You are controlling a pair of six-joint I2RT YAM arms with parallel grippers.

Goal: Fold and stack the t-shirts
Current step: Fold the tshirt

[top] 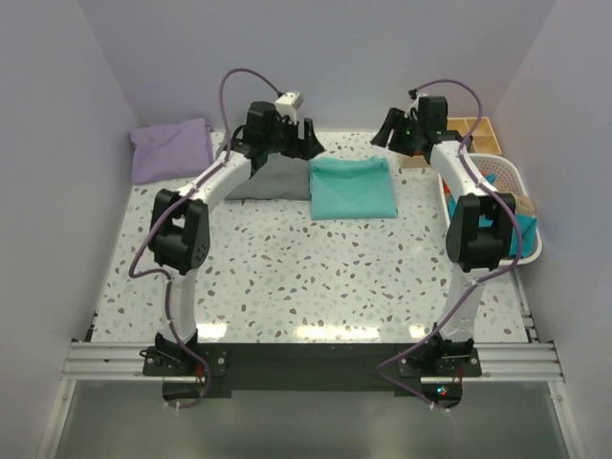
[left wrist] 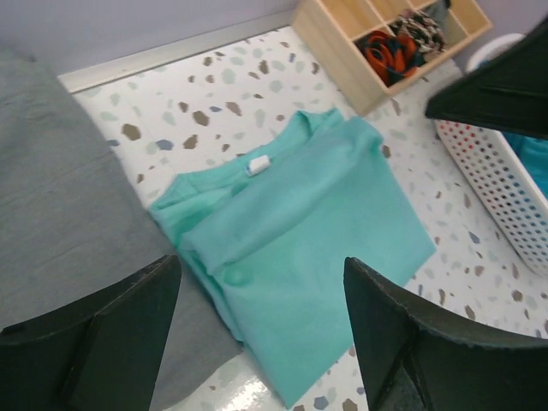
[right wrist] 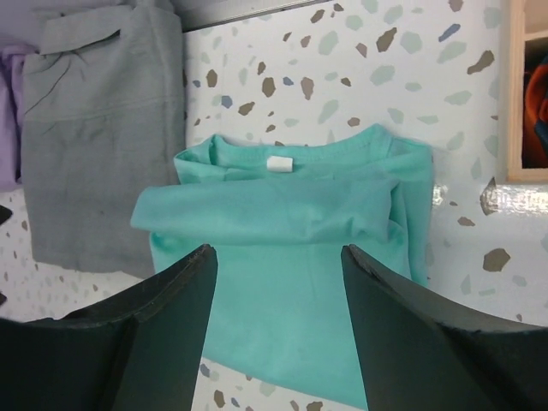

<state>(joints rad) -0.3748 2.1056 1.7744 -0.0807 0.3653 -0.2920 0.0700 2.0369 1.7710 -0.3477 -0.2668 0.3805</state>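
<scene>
A folded turquoise-green t-shirt (top: 353, 186) with a small white neck label (right wrist: 280, 163) lies flat at the back middle of the table; it also shows in the left wrist view (left wrist: 300, 240) and the right wrist view (right wrist: 291, 257). A folded grey shirt (top: 271, 180) lies just left of it, touching its edge. A folded lavender-purple shirt (top: 172, 149) sits in the back left corner. My left gripper (top: 304, 143) is open and empty above the grey shirt. My right gripper (top: 390, 132) is open and empty above the back right of the turquoise shirt.
A white perforated basket (top: 512, 206) holding teal cloth stands at the right edge. A wooden compartment box (top: 475, 135) with small items sits at the back right. Walls close in the table on three sides.
</scene>
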